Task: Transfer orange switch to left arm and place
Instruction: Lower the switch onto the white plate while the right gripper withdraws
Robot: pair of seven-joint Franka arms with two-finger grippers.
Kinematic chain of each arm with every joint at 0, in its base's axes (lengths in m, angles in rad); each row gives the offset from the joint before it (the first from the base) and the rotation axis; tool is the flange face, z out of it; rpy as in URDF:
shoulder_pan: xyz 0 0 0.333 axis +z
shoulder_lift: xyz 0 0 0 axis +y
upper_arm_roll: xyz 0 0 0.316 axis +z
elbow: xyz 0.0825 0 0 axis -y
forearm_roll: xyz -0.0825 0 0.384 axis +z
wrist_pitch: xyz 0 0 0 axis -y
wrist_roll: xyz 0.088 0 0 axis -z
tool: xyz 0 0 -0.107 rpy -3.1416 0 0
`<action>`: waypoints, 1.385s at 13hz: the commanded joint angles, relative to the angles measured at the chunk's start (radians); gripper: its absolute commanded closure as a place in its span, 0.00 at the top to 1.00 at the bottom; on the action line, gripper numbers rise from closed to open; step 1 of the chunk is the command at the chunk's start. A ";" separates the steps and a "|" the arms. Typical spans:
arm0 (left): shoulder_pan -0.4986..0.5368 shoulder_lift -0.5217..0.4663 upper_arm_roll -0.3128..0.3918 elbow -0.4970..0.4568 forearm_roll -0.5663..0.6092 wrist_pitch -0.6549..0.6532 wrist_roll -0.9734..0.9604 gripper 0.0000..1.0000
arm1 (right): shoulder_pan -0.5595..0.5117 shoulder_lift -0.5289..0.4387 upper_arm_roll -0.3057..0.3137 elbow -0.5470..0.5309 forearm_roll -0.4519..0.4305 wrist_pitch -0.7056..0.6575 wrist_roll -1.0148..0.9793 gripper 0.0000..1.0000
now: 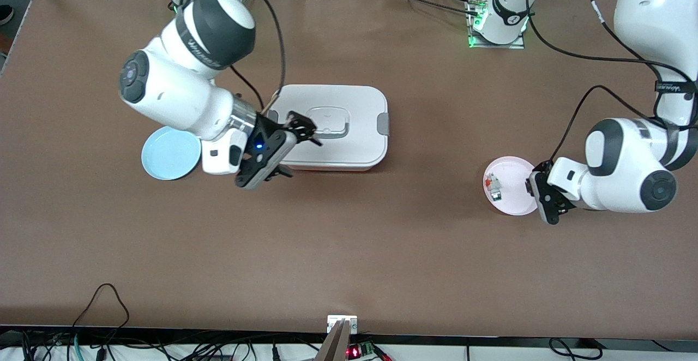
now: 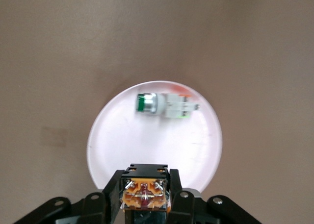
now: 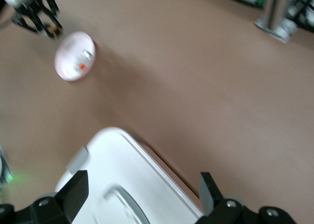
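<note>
The left gripper (image 1: 537, 192) hangs over the rim of the pink plate (image 1: 512, 200), on the side toward the left arm's end of the table. Its fingers are clenched on the orange switch (image 2: 144, 193). In the left wrist view the little orange body with its metal terminals sits squarely between the two black fingers (image 2: 112, 189), up in the air above the plate's edge.

On the plate lies a green-faced part (image 2: 146, 104), touching a white block (image 2: 176, 106) with red and green marks.

From the box (image 1: 349, 110), in the front view, the pink plate lies at about four o'clock and well apart, with a broad strip of bare brown table (image 1: 381, 241) between them. The box lies in the middle of the table's length, its lid on and a grey clip on the end facing the pink plate.

The right gripper (image 3: 142, 192) hovers over the box's end toward the right arm — fingers released, spread wide, nothing between them. The right wrist view shows the lid's handle (image 3: 122, 204) under the gap.

A blue plate (image 1: 170, 152) sits at about eight o'clock from the box, just beside the right arm's wrist in the front view, with nothing on it.

From the box's six o'clock edge to the table edge nearest the front camera, the surface is open.
</note>
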 commanded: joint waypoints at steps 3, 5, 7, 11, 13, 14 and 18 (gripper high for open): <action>-0.002 -0.005 -0.001 -0.163 0.034 0.218 0.122 0.18 | -0.040 -0.050 -0.068 -0.028 -0.230 -0.229 0.092 1.00; 0.005 -0.011 -0.003 -0.208 0.033 0.228 0.122 0.18 | -0.043 -0.058 -0.105 -0.030 -0.325 -0.308 0.116 1.00; 0.001 -0.013 -0.003 -0.219 0.033 0.231 0.120 0.19 | -0.042 -0.082 -0.165 -0.031 -0.359 -0.381 0.126 1.00; 0.008 -0.023 -0.006 -0.243 0.033 0.212 0.148 1.00 | -0.042 -0.148 -0.206 -0.033 -0.366 -0.453 0.301 1.00; 0.001 -0.057 -0.006 -0.216 0.033 0.166 0.142 1.00 | -0.042 -0.184 -0.214 -0.033 -0.385 -0.464 0.423 1.00; -0.002 -0.074 -0.006 -0.191 0.033 0.129 0.137 1.00 | -0.043 -0.199 -0.214 -0.033 -0.387 -0.475 0.450 1.00; -0.001 -0.088 -0.006 0.002 0.025 -0.162 0.058 1.00 | -0.074 -0.257 -0.232 -0.040 -0.384 -0.504 0.474 1.00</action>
